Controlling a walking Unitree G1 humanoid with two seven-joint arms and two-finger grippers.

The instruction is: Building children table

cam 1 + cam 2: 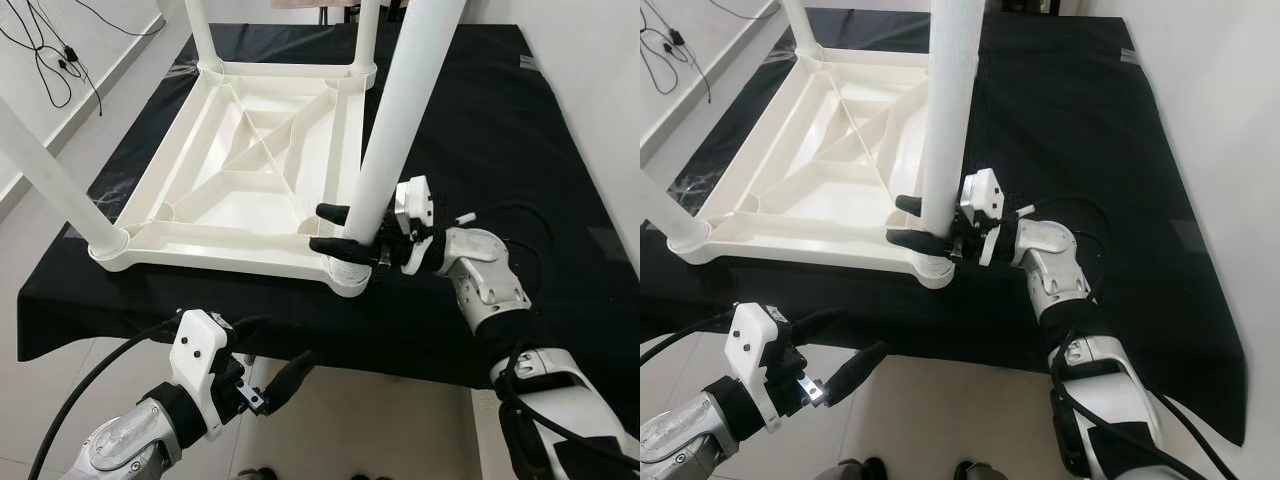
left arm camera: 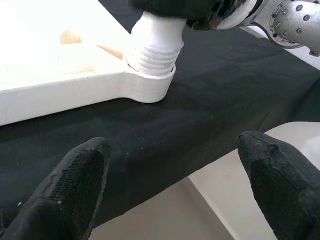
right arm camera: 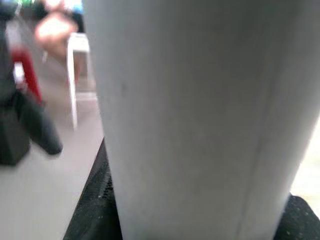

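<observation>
Right eye view: right pincer (image 1: 906, 222) pinches the white table leg (image 1: 945, 120) just above its threaded socket; left pincer (image 1: 268, 362) hangs spread below the desk (image 1: 520, 130) edge.

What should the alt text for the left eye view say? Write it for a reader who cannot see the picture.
The right gripper clamps a white table leg just above its corner socket on an upside-down white plastic table lying on a black cloth. Three other legs already stand in their corners. The left gripper hangs open below the cloth's near edge.
</observation>
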